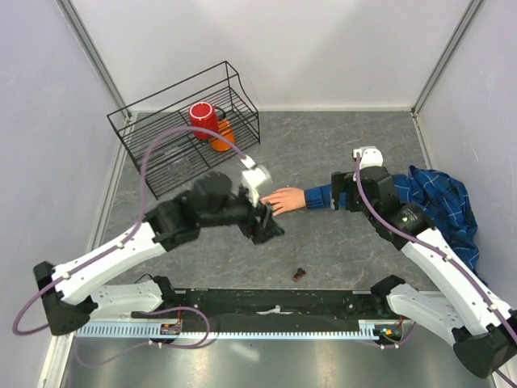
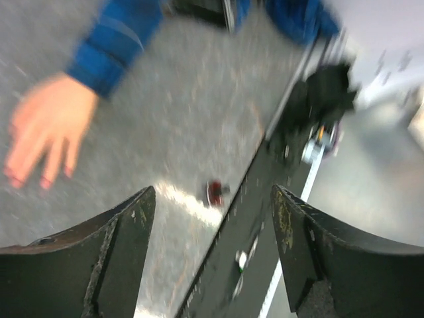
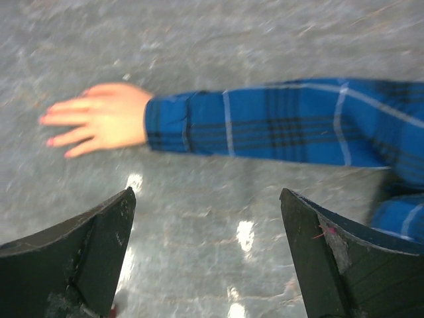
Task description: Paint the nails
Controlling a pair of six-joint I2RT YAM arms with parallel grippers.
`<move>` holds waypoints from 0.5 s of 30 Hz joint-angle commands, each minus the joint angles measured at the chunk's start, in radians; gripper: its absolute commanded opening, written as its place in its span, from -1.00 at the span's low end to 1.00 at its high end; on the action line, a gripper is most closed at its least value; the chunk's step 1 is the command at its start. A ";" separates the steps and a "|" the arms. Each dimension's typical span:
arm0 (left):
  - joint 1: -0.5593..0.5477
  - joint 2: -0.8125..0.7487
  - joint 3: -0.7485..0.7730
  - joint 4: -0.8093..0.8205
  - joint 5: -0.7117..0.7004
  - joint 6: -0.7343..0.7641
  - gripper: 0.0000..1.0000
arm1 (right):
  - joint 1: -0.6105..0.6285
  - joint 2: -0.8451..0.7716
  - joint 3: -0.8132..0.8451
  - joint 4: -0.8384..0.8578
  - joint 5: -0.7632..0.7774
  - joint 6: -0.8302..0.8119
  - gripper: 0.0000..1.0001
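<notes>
The peach fake hand (image 1: 284,200) lies flat on the grey table, fingers pointing left, with its blue plaid cuff (image 1: 319,196) to the right. Its nails (image 2: 43,182) look pink-red at the fingertips; they also show in the right wrist view (image 3: 50,141), blurred. A small dark polish bottle (image 1: 299,274) lies near the front rail and shows in the left wrist view (image 2: 214,192). My left gripper (image 1: 271,226) is open and empty, just left of and below the hand (image 2: 213,191). My right gripper (image 1: 341,194) is open and empty above the sleeve (image 3: 207,193).
A black wire basket (image 1: 174,133) at the back left holds a red cup (image 1: 202,117) and an orange object (image 1: 222,137). The rest of the blue plaid shirt (image 1: 444,202) is bunched at the right. A black rail (image 1: 275,303) runs along the near edge.
</notes>
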 commanded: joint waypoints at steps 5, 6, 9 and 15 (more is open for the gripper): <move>-0.267 0.207 -0.076 -0.028 -0.146 0.018 0.37 | -0.002 -0.147 -0.088 0.022 -0.124 0.032 0.96; -0.284 0.228 -0.070 -0.022 -0.152 0.013 0.37 | -0.001 -0.155 -0.092 0.022 -0.124 0.035 0.96; -0.335 0.286 -0.058 0.002 -0.163 0.004 0.37 | -0.001 -0.172 -0.093 0.022 -0.124 0.061 0.96; -0.384 0.381 -0.038 0.019 -0.163 -0.019 0.37 | -0.001 -0.173 -0.111 0.020 -0.159 0.117 0.96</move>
